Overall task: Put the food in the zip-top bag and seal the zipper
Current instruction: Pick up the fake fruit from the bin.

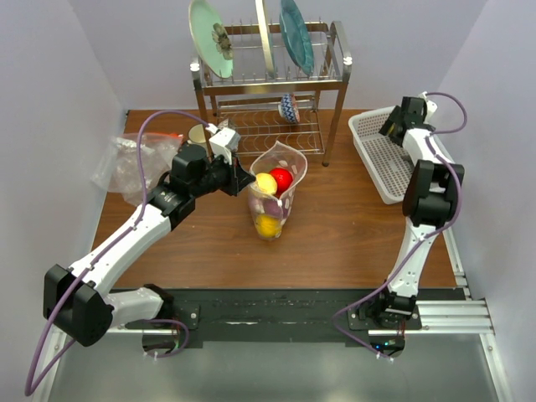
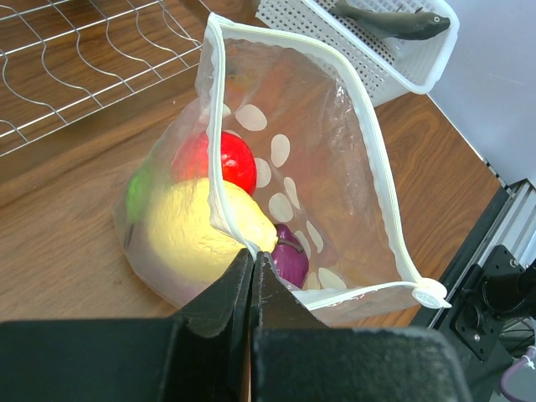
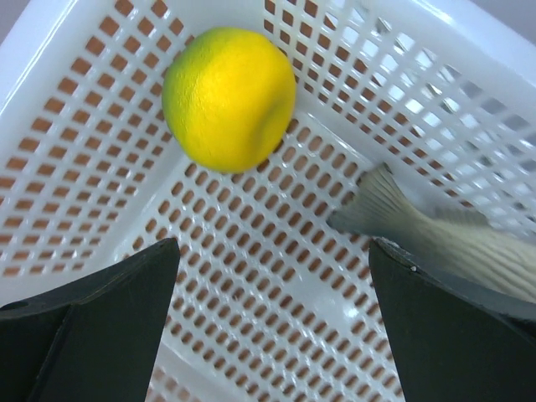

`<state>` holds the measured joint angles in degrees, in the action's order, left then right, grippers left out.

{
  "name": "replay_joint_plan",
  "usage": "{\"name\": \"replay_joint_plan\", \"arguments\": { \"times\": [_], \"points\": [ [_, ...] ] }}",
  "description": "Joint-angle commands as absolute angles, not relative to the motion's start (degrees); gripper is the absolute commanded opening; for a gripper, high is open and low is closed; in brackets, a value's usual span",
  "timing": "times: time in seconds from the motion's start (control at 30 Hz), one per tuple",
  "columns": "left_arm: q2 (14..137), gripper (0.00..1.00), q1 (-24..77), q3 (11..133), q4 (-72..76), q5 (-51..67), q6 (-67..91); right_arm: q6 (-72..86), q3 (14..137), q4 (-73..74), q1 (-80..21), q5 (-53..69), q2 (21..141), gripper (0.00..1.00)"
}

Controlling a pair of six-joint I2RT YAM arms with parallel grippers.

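Observation:
The dotted zip-top bag point(image 1: 275, 197) stands upright and open at mid-table. My left gripper point(image 2: 253, 256) is shut on its near mouth edge, pinching the white zipper point(image 2: 219, 180) strip. Inside the bag lie a yellow fruit point(image 2: 193, 230), a red one point(image 2: 233, 159), a green one point(image 2: 138, 191) and a purple one point(image 2: 291, 261). The zipper slider point(image 2: 431, 295) sits at the mouth's front end. My right gripper point(image 3: 274, 247) hangs open over the white basket point(image 3: 251, 276), just short of a yellow-green lemon point(image 3: 228, 96) and beside a grey toy fish point(image 3: 456, 243).
A metal dish rack point(image 1: 268, 79) with plates stands at the back, directly behind the bag. Crumpled plain clear plastic point(image 1: 134, 163) lies at the left of the table. The white basket point(image 1: 381, 155) sits at the right edge by the wall.

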<state>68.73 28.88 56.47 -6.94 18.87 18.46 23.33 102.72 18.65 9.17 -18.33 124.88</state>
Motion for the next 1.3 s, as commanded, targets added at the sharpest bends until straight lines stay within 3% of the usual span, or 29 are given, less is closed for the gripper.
{"name": "replay_joint_plan", "arguments": {
  "times": [0.0,0.5,0.7,0.93,1.03,1.13,1.27],
  "points": [
    [68.5,0.0,28.3,57.8,-4.9,18.2,18.2,26.7,108.4,13.4,9.8,-17.4,128.0,0.99],
    [68.8,0.0,28.1,57.9,-5.4,17.7,17.8,32.7,113.2,7.1,10.4,-18.1,134.4,0.95],
    [68.5,0.0,28.1,58.0,-5.4,17.3,17.7,32.8,117.1,7.1,10.4,-19.4,137.4,0.81],
    [68.2,0.0,28.2,58.1,-5.4,17.1,17.5,33.0,120.9,8.9,10.4,-21.2,139.7,0.78],
    [68.2,0.0,28.1,58.0,-5.5,17.0,17.5,33.1,120.7,8.9,10.3,-21.2,139.6,0.64],
    [68.3,0.0,28.1,58.0,-5.5,17.0,17.5,33.0,118.7,8.1,10.3,-20.9,137.7,0.55],
    [68.4,0.0,28.1,57.9,-5.4,17.0,17.6,32.1,110.1,4.2,10.3,-20.7,132.5,0.55]
  ]
}}
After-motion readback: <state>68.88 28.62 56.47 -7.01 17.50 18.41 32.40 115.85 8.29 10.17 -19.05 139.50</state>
